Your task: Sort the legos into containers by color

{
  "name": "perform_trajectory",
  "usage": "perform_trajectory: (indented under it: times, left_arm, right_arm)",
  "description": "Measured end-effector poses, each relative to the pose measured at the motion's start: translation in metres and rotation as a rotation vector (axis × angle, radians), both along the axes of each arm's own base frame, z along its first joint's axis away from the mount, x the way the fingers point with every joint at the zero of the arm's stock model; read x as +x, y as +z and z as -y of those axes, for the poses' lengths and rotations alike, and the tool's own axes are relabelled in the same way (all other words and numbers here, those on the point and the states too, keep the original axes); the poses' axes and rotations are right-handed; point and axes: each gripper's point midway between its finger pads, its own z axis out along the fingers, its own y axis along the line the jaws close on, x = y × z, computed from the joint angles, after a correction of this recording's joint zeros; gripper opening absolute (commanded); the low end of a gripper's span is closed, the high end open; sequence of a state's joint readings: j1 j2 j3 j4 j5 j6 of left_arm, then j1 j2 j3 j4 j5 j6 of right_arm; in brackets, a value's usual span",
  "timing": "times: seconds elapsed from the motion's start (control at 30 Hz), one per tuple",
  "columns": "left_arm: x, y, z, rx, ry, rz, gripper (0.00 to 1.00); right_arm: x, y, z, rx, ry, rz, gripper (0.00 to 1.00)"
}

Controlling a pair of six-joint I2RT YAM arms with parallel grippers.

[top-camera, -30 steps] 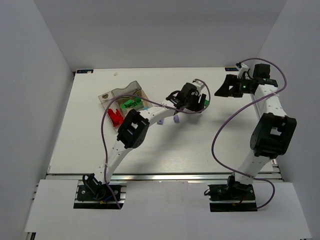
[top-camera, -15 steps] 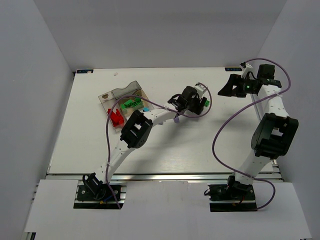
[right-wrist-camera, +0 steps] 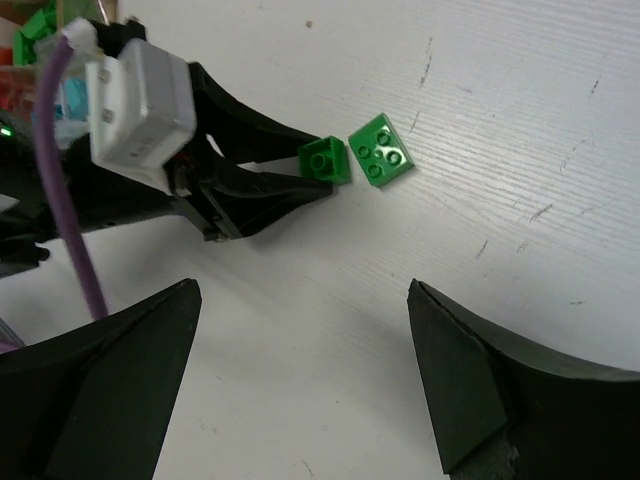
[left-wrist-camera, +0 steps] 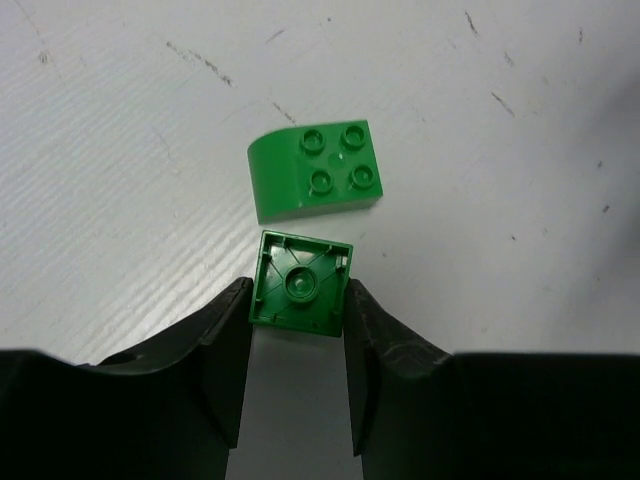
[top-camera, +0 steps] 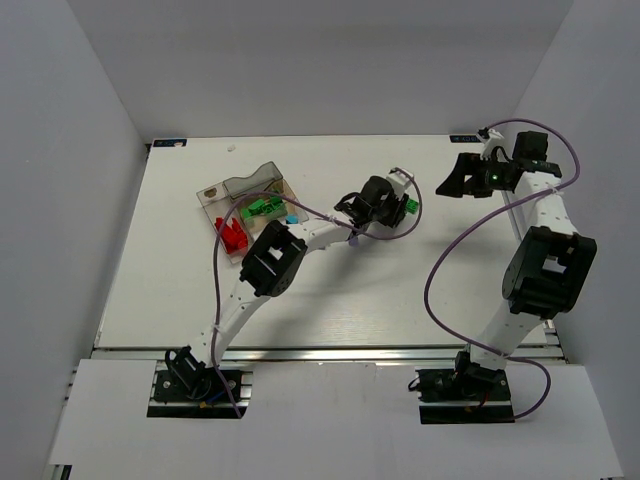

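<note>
One scuffed white table (left-wrist-camera: 100,150), grey walls (top-camera: 320,60), left jaws clamped on green lego (left-wrist-camera: 298,290), right jaws apart

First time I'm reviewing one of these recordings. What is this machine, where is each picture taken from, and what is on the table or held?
Two robot arms are bolted at the near edge of a white table; each ends in a two-finger gripper. The wide picture looks down from above and behind them. The other two come from cameras on the wrists, so the dark shapes at their lower edge are each arm's own fingers. The left gripper pinches a small green brick, underside towards its camera. A second green brick, studs up, lies on the table just beyond it. The right gripper is open and empty. Further left stands a clear divided box with red bricks, green bricks and a cyan brick showing in it.
</note>
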State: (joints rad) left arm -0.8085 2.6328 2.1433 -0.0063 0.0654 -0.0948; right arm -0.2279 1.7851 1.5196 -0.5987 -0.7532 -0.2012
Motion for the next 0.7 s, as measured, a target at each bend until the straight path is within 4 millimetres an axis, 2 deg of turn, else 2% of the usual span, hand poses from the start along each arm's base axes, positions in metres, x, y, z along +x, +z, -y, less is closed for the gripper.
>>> perform_trajectory:
  times: [0.07, 0.17, 0.27, 0.37, 0.47, 0.57, 0.63, 0.7]
  left_arm:
    - [-0.002, 0.001, -0.006, -0.010, 0.005, -0.007, 0.04]
    - [-0.020, 0.005, -0.028, -0.007, 0.014, -0.070, 0.03]
    - [-0.028, 0.027, -0.057, -0.019, 0.044, -0.089, 0.03]
    - [-0.024, 0.075, -0.092, -0.067, 0.091, -0.067, 0.03]
    - [-0.014, 0.144, -0.131, -0.147, 0.166, -0.003, 0.02]
    - [-0.009, 0.200, -0.180, -0.198, 0.286, 0.050, 0.00]
    - [-0.009, 0.220, -0.218, -0.202, 0.390, 0.054, 0.00]
    - [-0.010, 0.224, -0.253, -0.188, 0.485, 0.039, 0.00]
  right_arm:
    - [-0.003, -0.008, 0.002, -0.030, 0.019, 0.009, 0.89]
    - [-0.009, -0.025, 0.005, -0.083, 0.067, 0.029, 0.89]
    - [-0.016, -0.041, 0.006, -0.131, 0.139, 0.059, 0.89]
    - [-0.021, -0.050, 0.005, -0.160, 0.202, 0.093, 0.89]
    - [-0.021, -0.049, 0.001, -0.175, 0.255, 0.140, 0.89]
    - [-0.020, -0.054, -0.006, -0.218, 0.325, 0.180, 0.89]
    - [-0.019, -0.061, -0.014, -0.263, 0.382, 0.201, 0.89]
    - [-0.017, -0.070, -0.025, -0.300, 0.433, 0.207, 0.89]
